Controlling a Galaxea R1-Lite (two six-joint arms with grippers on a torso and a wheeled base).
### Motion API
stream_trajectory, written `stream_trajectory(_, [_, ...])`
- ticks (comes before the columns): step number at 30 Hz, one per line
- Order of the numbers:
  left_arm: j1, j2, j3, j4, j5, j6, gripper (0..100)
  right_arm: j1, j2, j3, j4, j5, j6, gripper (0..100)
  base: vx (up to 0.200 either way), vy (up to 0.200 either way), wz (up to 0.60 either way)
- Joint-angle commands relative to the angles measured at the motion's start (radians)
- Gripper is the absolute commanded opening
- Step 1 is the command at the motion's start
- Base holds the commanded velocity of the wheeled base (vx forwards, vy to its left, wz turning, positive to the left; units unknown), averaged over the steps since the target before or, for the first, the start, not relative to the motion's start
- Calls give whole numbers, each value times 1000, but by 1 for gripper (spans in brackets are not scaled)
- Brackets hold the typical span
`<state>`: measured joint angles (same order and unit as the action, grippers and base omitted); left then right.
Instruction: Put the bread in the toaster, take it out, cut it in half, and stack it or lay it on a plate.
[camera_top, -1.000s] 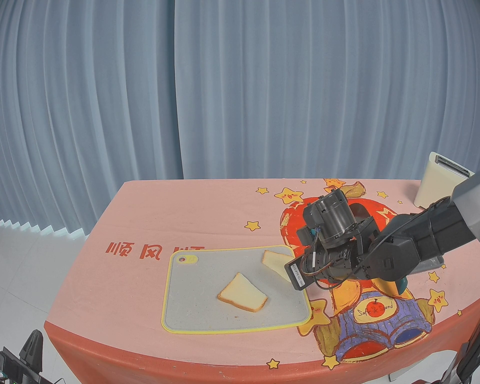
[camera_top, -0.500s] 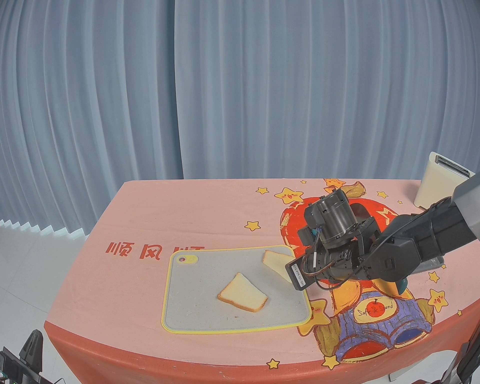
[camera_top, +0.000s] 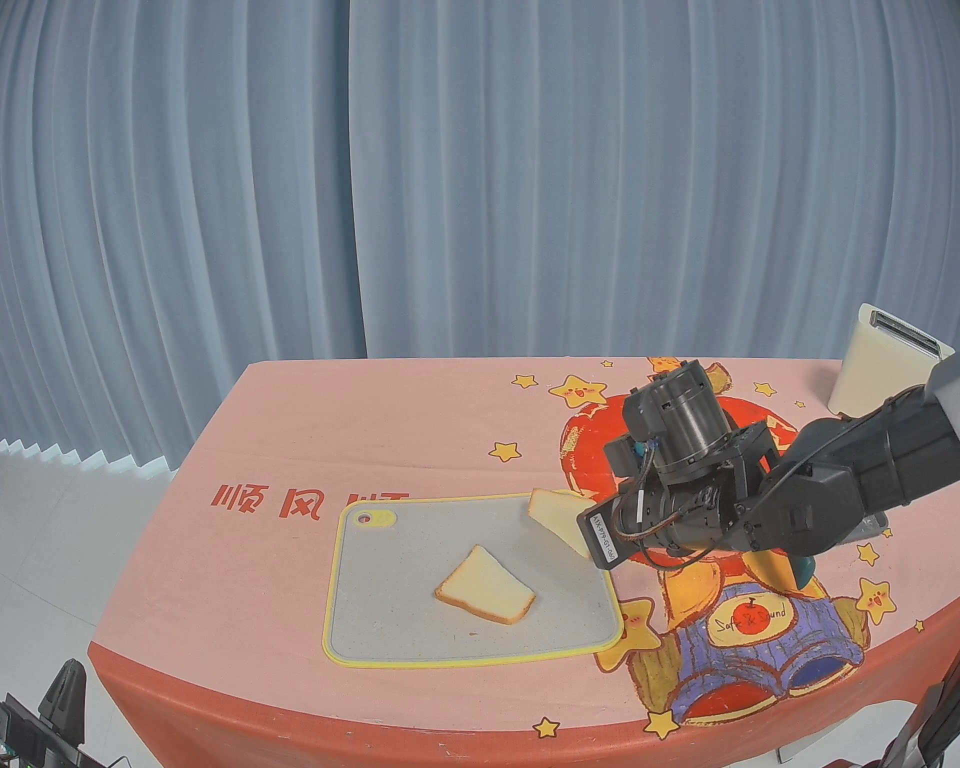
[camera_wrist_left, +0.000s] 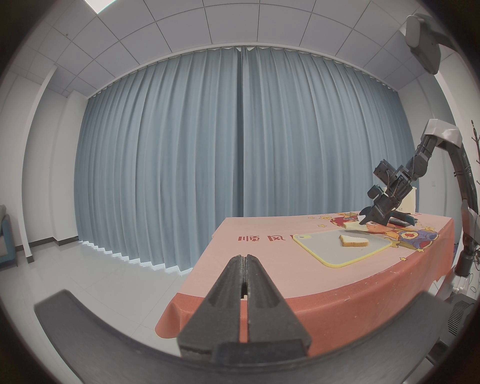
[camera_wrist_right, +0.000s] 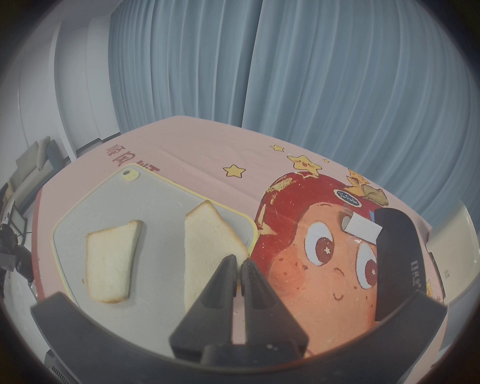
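My right gripper (camera_top: 592, 528) is shut on one edge of a half slice of bread (camera_top: 553, 508), holding it tilted over the far right corner of the grey cutting board (camera_top: 400, 560). In the right wrist view the closed fingertips (camera_wrist_right: 239, 267) pinch that half (camera_wrist_right: 207, 240) by its near edge. The other half (camera_top: 485, 587) (camera_wrist_right: 111, 260) lies flat in the middle of the board (camera_wrist_right: 100, 200). My left gripper (camera_wrist_left: 245, 272) hangs shut and empty, low off the table's left front corner. From there the flat half (camera_wrist_left: 354, 240) shows far off.
A cream toaster (camera_top: 882, 362) (camera_wrist_right: 457, 245) stands at the table's far right edge. A dark object with a white tag (camera_wrist_right: 400, 260) lies on the cartoon cloth right of the board. The pink cloth (camera_top: 330, 430) left of and behind the board is bare.
My right gripper has risen and drawn slightly right and back with the bread half, lifting it off the board. The other half and the left arm have stayed put.
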<state>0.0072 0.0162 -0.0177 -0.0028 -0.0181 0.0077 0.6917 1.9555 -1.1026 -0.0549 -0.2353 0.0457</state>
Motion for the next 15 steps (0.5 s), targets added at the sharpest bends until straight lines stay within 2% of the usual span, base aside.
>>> stream_trajectory(1, [0,-16,18,0,0,0,0,3,-47,3,-3,1,2,0,0,0,0])
stream_trajectory(11, [0,-16,18,0,0,0,0,-9,-199,95,-6,13,8,0,0,0,0])
stream_trajectory(15, [-1,-16,18,0,0,0,0,-4,-254,127,-6,14,49,0,0,0,0])
